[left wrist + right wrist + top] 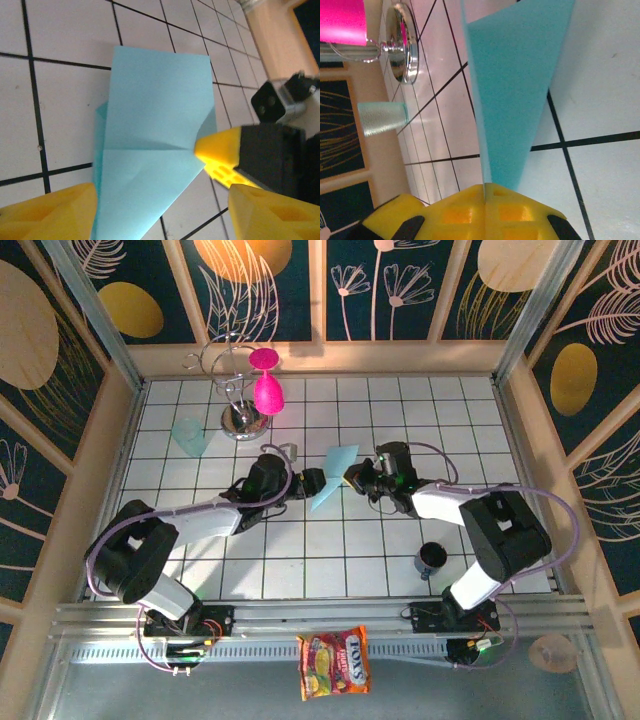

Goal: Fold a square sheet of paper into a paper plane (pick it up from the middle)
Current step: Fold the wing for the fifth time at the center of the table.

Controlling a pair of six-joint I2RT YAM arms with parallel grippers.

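The light-blue paper (335, 472) is creased into a narrow, tapering shape near the middle of the table. It stands tilted on its edge between the two grippers. My right gripper (352, 478) is shut on one pointed end, and the right wrist view shows the paper (515, 85) pinched between the closed yellow fingertips (485, 187). My left gripper (318, 480) is open. Its yellow fingers (55, 212) stand wide apart on either side of the paper (150, 125), which shows a cross crease. The right gripper's yellow tip (220, 150) touches the paper's right edge.
A chrome stand (240, 418) with a pink goblet (266, 380) stands at the back left, with a pale-teal plastic cup (188, 435) beside it. A dark cup (432, 558) sits near the right arm. A candy bag (335, 662) lies past the front rail.
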